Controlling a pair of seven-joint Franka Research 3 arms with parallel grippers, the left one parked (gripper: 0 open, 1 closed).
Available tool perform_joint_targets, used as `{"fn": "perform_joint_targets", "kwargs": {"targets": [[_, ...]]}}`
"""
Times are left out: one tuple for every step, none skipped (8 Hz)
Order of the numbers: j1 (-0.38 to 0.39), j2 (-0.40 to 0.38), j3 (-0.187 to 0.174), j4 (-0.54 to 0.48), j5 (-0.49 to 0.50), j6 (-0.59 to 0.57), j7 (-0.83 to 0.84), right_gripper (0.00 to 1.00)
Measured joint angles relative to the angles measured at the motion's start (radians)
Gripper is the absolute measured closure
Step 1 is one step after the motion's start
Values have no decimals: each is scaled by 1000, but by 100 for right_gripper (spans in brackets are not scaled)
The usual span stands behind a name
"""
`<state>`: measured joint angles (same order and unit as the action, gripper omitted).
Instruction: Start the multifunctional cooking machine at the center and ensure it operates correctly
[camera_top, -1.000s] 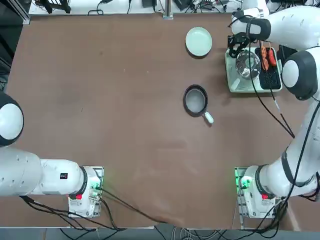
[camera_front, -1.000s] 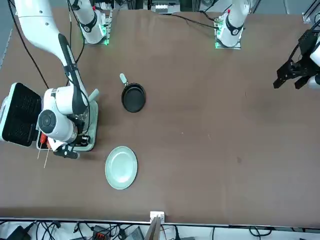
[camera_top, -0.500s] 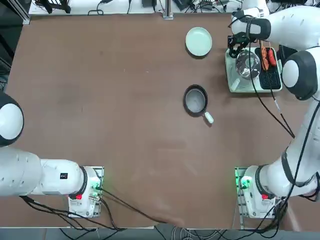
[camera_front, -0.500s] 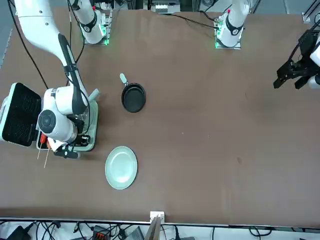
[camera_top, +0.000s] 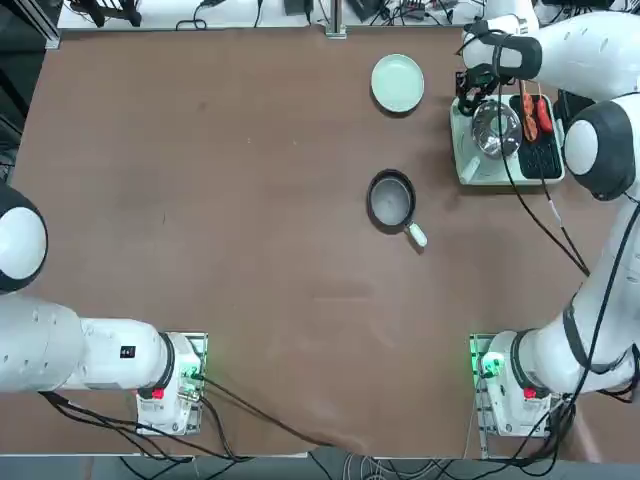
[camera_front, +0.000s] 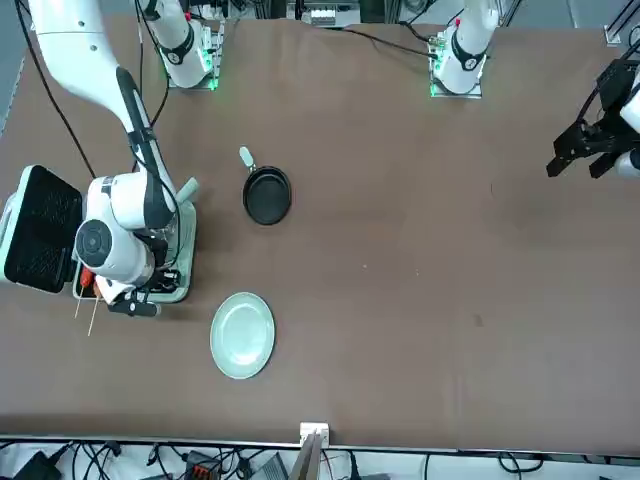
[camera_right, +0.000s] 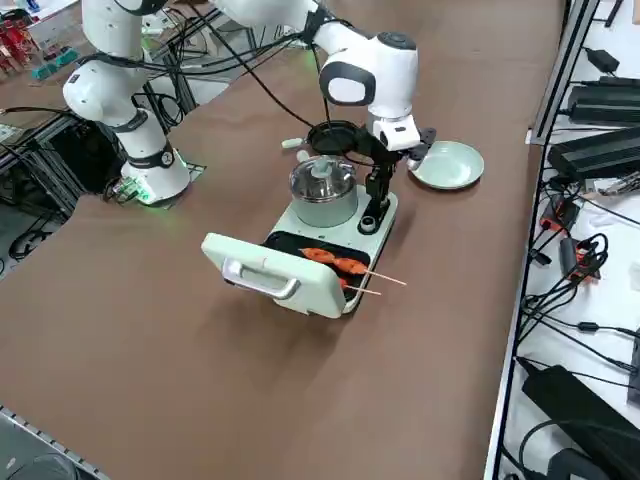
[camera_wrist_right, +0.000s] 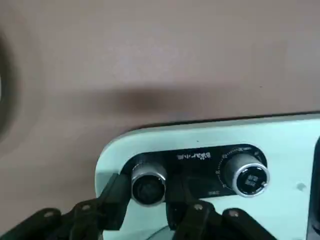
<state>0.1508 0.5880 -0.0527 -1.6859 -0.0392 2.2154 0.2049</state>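
Observation:
The pale mint-green cooking machine (camera_top: 478, 172) stands at the table's far right, not at its middle. Its black-lined lid (camera_right: 268, 272) lies folded open. A shiny steel pot (camera_right: 323, 186) sits in it, and orange skewers (camera_right: 335, 262) lie on the black grill plate. My right gripper (camera_top: 467, 96) reaches down at the machine's control end (camera_right: 380, 214). In the wrist view the right gripper (camera_wrist_right: 146, 189) is shut on one silver knob (camera_wrist_right: 148, 179), a black finger (camera_wrist_right: 116, 194) pressing each side. A second knob (camera_wrist_right: 248, 175) stands free beside it.
A small black frying pan (camera_top: 391, 200) with a white handle lies toward the table's middle. A round pale green plate (camera_top: 397, 82) sits near the far edge, close to the machine. The table's right edge runs just beyond the open lid (camera_front: 40, 230).

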Motion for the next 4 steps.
{"fn": "perform_joint_targets", "kwargs": {"targets": [[-5, 0, -3, 1, 31, -2, -43, 58], [-9, 0, -6, 2, 53, -4, -76, 58], [-9, 0, -7, 3, 58, -5, -96, 58], [-9, 0, -7, 3, 58, -6, -113, 58]]}}
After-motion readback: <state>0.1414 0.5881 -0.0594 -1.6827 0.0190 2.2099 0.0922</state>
